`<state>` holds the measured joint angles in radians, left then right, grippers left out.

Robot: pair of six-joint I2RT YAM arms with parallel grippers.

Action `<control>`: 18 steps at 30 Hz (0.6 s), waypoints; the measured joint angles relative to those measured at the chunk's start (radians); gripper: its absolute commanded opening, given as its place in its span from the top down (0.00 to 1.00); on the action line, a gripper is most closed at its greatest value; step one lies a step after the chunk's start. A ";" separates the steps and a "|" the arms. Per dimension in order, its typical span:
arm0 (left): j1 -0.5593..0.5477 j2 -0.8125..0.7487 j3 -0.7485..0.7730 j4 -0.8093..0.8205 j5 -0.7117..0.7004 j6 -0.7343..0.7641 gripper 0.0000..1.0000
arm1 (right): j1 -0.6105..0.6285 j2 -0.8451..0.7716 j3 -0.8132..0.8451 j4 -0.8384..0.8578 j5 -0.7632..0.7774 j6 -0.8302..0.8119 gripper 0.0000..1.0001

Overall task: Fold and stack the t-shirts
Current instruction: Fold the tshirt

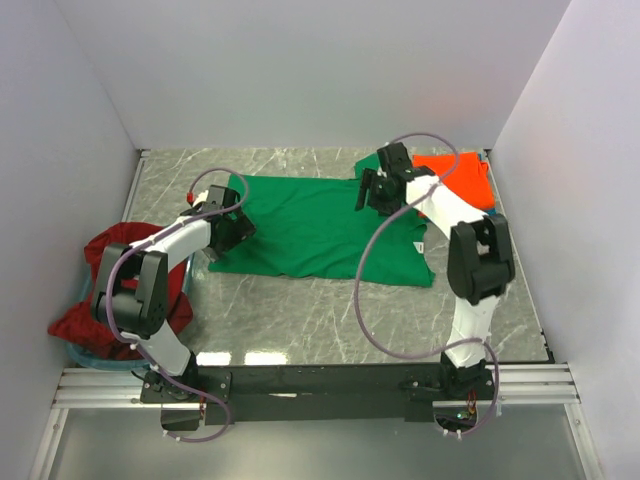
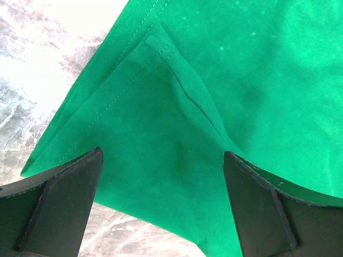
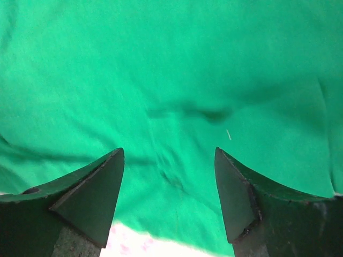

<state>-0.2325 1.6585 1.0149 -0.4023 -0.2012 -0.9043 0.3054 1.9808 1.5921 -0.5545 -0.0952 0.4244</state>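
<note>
Though at t-shirt [image 1: 320,225] edges — jaws apart

Work surface: a table [image 1: 300,310] with a grey marble-pattern top veined in white. Three plain white walls enclose it: the far wall [image 1: 320,70], the left wall [image 1: 50,150] and the right wall [image 1: 590,180]. An aluminium rail [image 1: 100,388] runs along the near edge. Overhead light produces bright reflections [image 1: 250,357] on the near part of the top.

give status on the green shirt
Left gripper open over green t-shirt left edge. Right gripper open above its far right end, nothing held. Nothing blocking.
</note>
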 measured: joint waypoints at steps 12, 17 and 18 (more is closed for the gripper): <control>-0.004 -0.036 -0.001 0.027 0.027 0.001 0.00 | 0.000 -0.295 -0.504 0.040 0.066 0.030 0.24; -0.009 -0.025 -0.025 0.070 0.057 0.001 0.00 | 0.000 -0.290 -0.558 0.047 0.072 0.032 0.24; -0.009 -0.021 -0.036 0.076 0.060 0.001 0.01 | 0.000 -0.290 -0.569 0.056 0.073 0.033 0.24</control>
<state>-0.2417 1.6375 0.9787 -0.3267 -0.1413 -0.9031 0.3054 1.6909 1.0229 -0.4980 -0.0223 0.4576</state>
